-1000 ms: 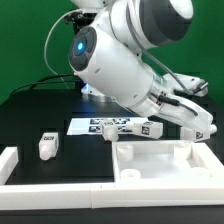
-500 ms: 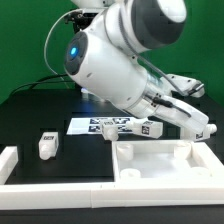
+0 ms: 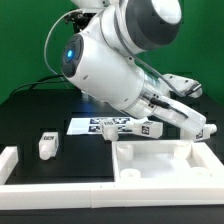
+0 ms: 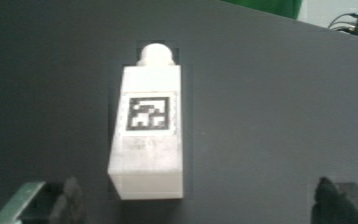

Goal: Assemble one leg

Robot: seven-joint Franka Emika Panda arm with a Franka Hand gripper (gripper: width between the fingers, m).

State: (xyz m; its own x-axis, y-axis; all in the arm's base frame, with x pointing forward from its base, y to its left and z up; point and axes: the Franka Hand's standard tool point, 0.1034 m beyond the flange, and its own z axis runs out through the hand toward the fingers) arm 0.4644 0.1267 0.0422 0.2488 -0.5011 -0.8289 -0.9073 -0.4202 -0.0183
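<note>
white plastic leg [image 4: 153, 125], tag upward, lies flat on the dark table [image 4: 282, 90]. its near end sits between the fingers [image 4: 51, 203], closer to one. gripper [image 4: 197, 205] spread wide, grasping nothing, neither finger touching the leg.

The bulky white robot arm [image 3: 110, 70] slants down toward four o'clock in the exterior view, its two-finger gripper [image 4: 194, 206] spread wide apart.
</note>
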